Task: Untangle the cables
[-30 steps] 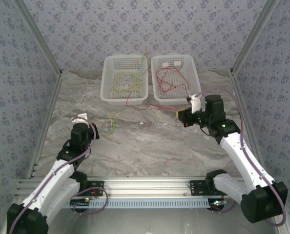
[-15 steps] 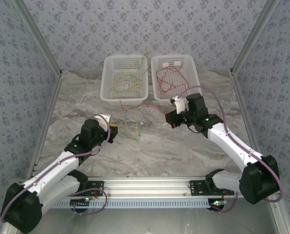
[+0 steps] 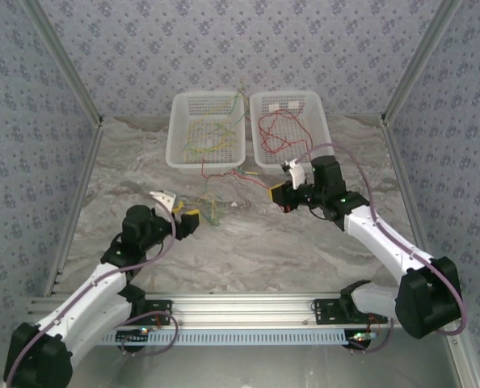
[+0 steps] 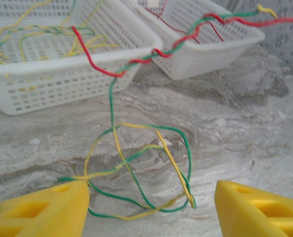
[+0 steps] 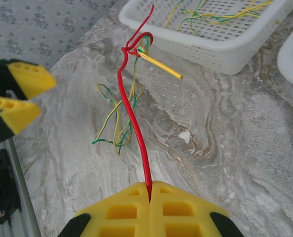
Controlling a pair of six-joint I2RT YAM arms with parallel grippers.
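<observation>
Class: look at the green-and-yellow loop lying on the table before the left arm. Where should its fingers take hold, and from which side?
Take the green-and-yellow loop at its near edge, where both strands lie together flat on the table. Come low from the near side, the open left fingers straddling it; its far end twists into the red cable.

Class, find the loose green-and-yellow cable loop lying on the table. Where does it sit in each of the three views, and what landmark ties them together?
Top external: green-and-yellow loop mid-table, in front of the basket of yellow-green wires.
Left wrist: loop lower centre, between the two yellow fingers.
Right wrist: loop left of centre, beside the red cable.
Shared landmark: that basket, behind the loop.
</observation>
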